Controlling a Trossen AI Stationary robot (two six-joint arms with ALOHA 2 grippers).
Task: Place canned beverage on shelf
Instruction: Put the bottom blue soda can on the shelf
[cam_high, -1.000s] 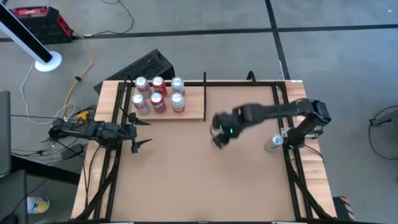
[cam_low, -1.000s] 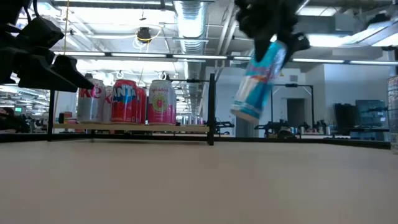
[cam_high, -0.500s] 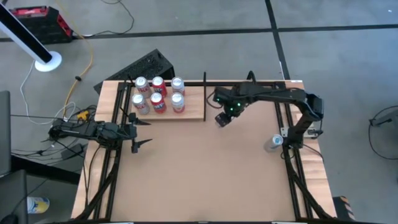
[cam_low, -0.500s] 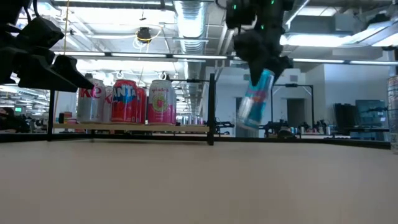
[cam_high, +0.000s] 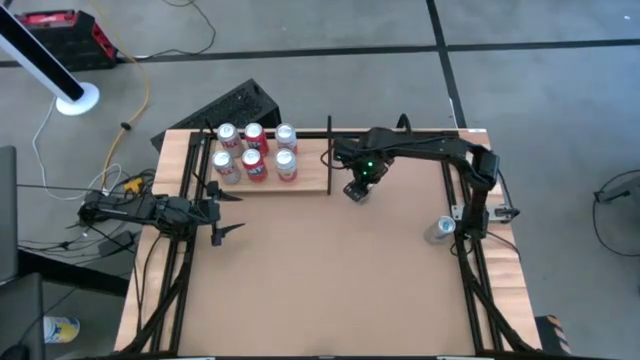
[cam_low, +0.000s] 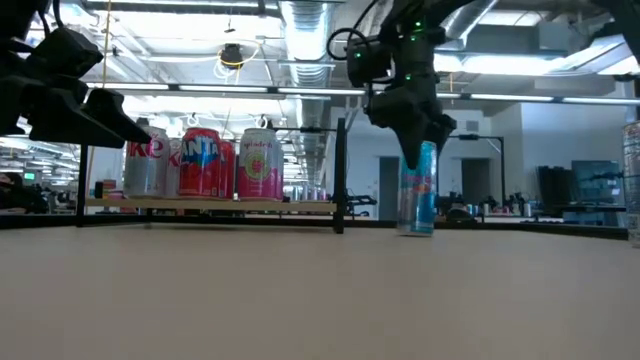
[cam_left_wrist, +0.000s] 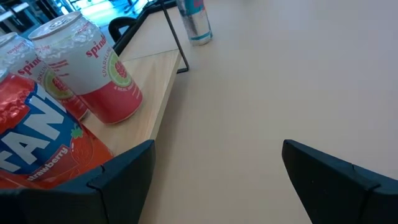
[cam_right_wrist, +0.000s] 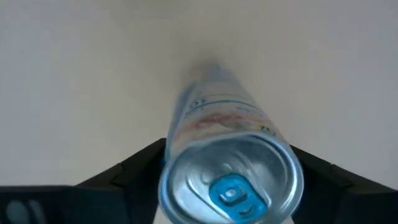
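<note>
The right claw (cam_low: 415, 135) is hiding the top of the slim blue-and-silver beverage can (cam_low: 417, 190), its fingers sitting either side of the rim; whether they are gripping is unclear. The can is standing upright, long axis vertical, on the brown tabletop (cam_high: 330, 270) just beside the pale light-wood shelf (cam_high: 312, 170)'s black upright. The left claw (cam_high: 222, 210) is hanging wide open and empty near the shelf's other end.

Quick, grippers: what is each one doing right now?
Left gripper: open, empty, beside the pale wooden shelf.
Right gripper: around the slim blue-and-silver can; grip cannot be told.
</note>
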